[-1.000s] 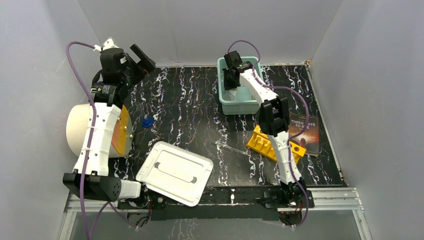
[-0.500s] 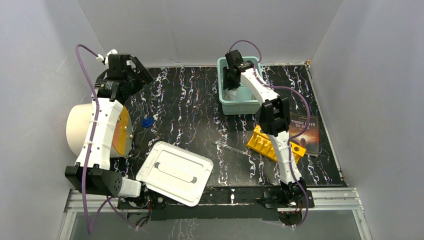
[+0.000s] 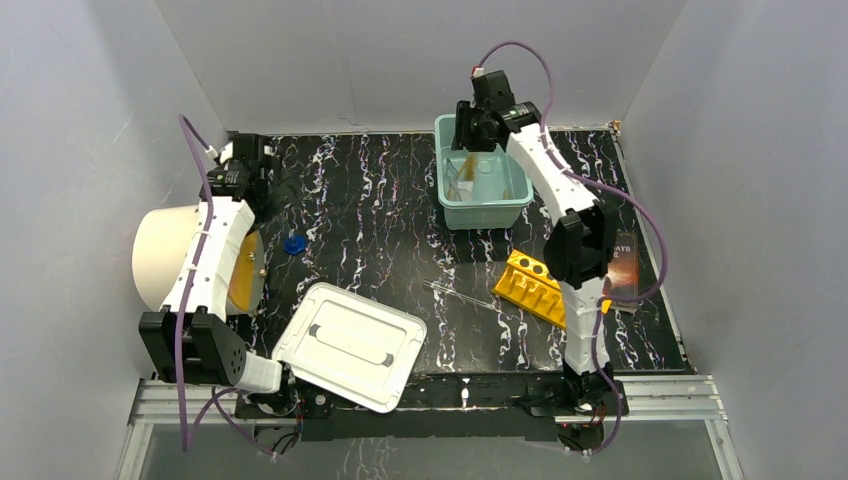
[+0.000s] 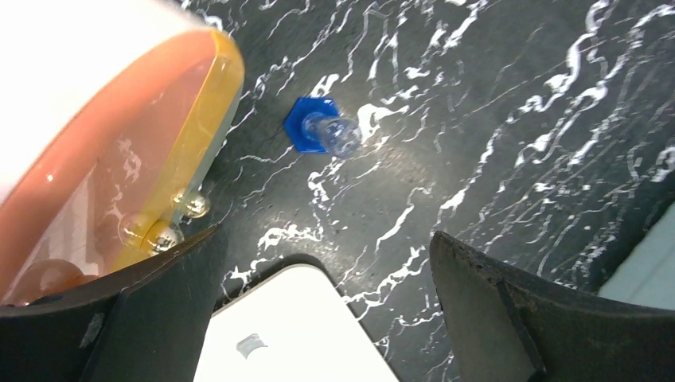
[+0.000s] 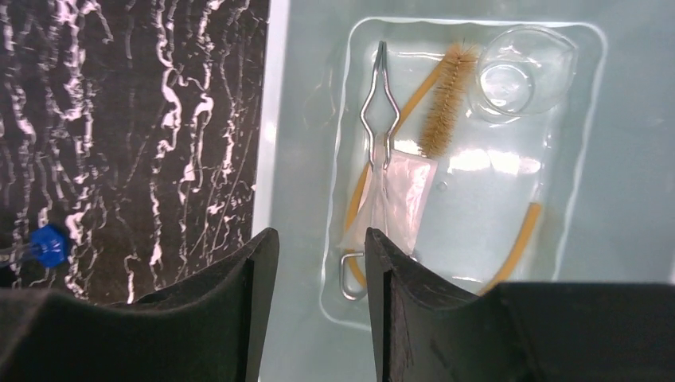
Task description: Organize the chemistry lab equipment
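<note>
The teal bin point(image 3: 480, 212) at the back holds metal tongs point(image 5: 380, 103), a cork-brown stick point(image 5: 447, 103), a clear round glass vessel point(image 5: 521, 72), a small white-filled bag point(image 5: 402, 195) and a tan rubber tube point(image 5: 517, 247). My right gripper point(image 3: 470, 128) point(image 5: 321, 235) hovers above the bin, open and empty. The clear cylinder with a blue base stands on the mat, also showing in the right wrist view point(image 5: 49, 244). My left gripper point(image 3: 278, 190) point(image 4: 322, 235) is wide open above the mat near the cylinder. The thin glass rod point(image 3: 460, 295) and yellow holed rack point(image 3: 540, 285) lie at front right.
The big white drum point(image 3: 165, 255) with its orange face point(image 4: 119, 175) lies at the left beside my left arm. A white lid point(image 3: 350, 345) point(image 4: 294, 326) rests at the front. A dark-covered book point(image 3: 622, 265) lies right of the rack. Grey walls enclose the table.
My right gripper has risen out of the bin and now hovers over it. My left arm has lowered, swinging its gripper down toward the mat above the clear cylinder.
</note>
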You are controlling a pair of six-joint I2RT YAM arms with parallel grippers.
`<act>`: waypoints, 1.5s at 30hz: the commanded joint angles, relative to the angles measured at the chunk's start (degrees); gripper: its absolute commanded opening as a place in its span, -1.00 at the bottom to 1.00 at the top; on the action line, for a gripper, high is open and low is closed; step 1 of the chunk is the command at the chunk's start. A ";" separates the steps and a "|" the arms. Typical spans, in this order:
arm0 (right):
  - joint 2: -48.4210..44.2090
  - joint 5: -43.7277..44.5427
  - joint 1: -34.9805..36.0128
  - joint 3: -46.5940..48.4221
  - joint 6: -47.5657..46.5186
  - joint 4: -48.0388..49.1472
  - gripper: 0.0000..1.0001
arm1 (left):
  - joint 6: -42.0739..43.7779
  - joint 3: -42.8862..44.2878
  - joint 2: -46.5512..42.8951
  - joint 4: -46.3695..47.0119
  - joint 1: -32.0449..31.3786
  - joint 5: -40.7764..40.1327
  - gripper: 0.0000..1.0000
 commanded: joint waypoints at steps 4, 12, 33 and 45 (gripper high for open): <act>-12.91 -0.96 -0.24 -11.29 -0.68 7.95 0.07 | -1.48 -8.00 -1.63 5.69 3.15 3.25 0.86; -16.84 -3.82 -0.24 -15.28 -1.44 9.38 0.08 | 1.49 -11.98 1.87 16.81 6.14 3.60 0.62; -20.10 -3.91 -0.24 -18.95 -0.43 11.51 0.08 | 12.70 -11.08 7.89 21.38 4.34 8.07 -0.48; -19.91 -13.32 -0.23 -18.96 -4.90 13.62 0.10 | 10.80 -3.32 7.43 17.44 -0.04 22.68 -0.78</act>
